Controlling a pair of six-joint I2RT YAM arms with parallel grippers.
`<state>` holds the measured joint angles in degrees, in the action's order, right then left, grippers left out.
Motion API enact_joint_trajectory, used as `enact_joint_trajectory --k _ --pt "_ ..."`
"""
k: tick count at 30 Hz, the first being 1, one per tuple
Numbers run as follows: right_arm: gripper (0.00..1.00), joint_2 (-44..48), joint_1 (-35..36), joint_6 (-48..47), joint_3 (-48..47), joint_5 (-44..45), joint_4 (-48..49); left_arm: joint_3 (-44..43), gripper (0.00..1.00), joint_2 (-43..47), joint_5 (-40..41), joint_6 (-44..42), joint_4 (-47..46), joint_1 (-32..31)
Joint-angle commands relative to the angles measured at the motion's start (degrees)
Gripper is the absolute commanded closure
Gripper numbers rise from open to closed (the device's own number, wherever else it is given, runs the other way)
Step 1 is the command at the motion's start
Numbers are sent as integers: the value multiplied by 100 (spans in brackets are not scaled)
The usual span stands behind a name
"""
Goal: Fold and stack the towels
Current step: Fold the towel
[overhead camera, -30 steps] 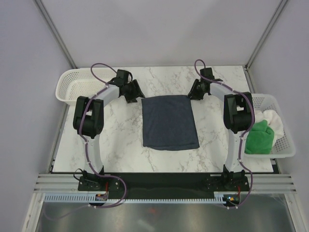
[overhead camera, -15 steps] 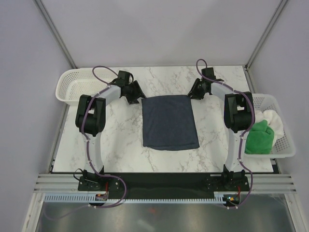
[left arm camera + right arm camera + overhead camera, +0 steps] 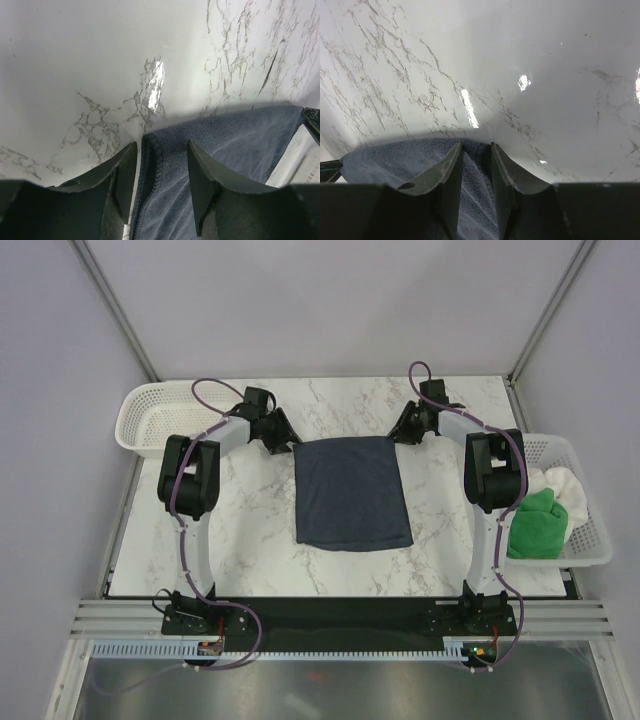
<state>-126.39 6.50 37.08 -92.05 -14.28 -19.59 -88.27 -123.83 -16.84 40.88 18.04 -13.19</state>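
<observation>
The navy towel (image 3: 352,490) lies flat in the middle of the marble table. My left gripper (image 3: 282,437) is at its far left corner. In the left wrist view the left gripper (image 3: 161,150) is open, its jaws straddling the folded hem of the navy towel (image 3: 225,145) with gaps either side. My right gripper (image 3: 405,432) is at the far right corner. In the right wrist view the right gripper (image 3: 476,147) is still part open around the creased corner of the navy towel (image 3: 395,157). The green towel (image 3: 535,523) and white towel (image 3: 560,485) sit bunched in the right basket.
A white mesh basket (image 3: 150,410) stands at the table's far left corner. Another white mesh basket (image 3: 578,448) sits off the right edge, beside the right arm. Bare marble table (image 3: 240,520) surrounds the towel.
The left gripper's jaws have narrowed around the towel's far left corner. The right gripper and the towel have not visibly moved.
</observation>
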Motion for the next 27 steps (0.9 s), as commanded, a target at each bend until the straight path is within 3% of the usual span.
enact_joint_trajectory --k 1,16,19,24,25,27 --pt "63 -140 -26 -34 -173 -40 131 -199 48 -185 -188 131 -196 71" --pt "66 -246 -35 -131 -155 -83 228 -349 57 -379 -417 -1 -240 80" --pt "75 -246 -44 -166 -146 -101 263 -375 67 -370 -425 -19 -240 89" --pt "100 -36 -70 -376 -138 -180 482 -568 90 -352 -679 -282 -257 106" --pt "100 95 -61 -481 -120 -224 544 -586 97 -300 -924 -422 -310 106" --pt "100 307 -61 -579 19 -390 825 -499 98 -177 -1171 -528 -633 115"
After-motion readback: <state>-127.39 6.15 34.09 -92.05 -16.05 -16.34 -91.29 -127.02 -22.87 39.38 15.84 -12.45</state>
